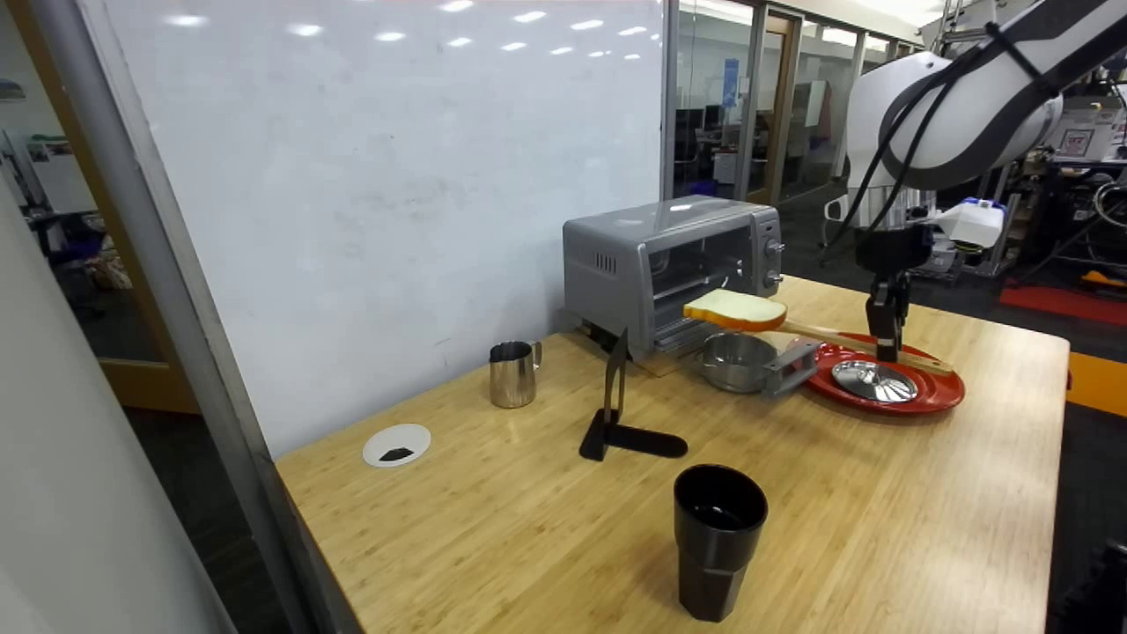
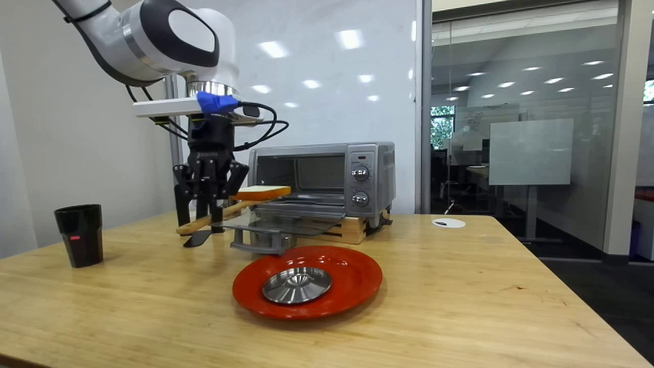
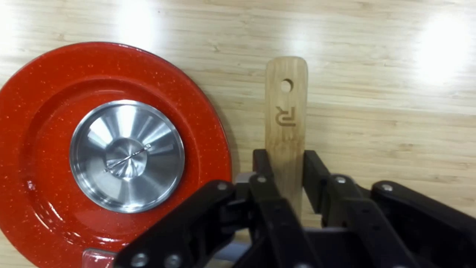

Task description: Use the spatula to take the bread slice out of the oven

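Wooden spatula (image 3: 285, 136) pinched between your fingers (image 3: 314, 175), extraction looks nearly finished; next, carry the bread slice (image 1: 735, 308) level, away from the oven (image 1: 629, 282).

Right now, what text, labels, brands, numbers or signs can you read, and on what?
Nothing reads for certain.
Spatula, handle: engraved mark, perhaps a stylised "R"; fainter marks beside it illegible.
Gripper, on its body in an exterior view: lettering too blurred.
Oven dials: markings too small.
Blue sheet and framed label in the background: too small.
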You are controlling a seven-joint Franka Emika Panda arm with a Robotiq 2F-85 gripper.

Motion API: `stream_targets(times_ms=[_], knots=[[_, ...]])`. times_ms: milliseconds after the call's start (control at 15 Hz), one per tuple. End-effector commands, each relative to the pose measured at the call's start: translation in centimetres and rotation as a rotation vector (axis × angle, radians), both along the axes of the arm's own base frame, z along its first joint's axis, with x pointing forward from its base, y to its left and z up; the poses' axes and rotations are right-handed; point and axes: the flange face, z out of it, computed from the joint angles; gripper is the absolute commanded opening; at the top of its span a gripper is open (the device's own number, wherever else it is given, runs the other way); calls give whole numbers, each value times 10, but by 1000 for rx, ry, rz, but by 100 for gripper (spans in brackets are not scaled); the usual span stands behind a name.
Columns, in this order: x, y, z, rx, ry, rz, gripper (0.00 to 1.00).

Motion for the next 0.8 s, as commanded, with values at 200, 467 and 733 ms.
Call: stream_targets(times_ms=[200, 467, 733], knots=[[-47, 7, 5, -6, -16, 56, 7], [-70, 12, 10, -14, -20, 82, 7], [-94, 22, 14, -17, -31, 132, 7]])
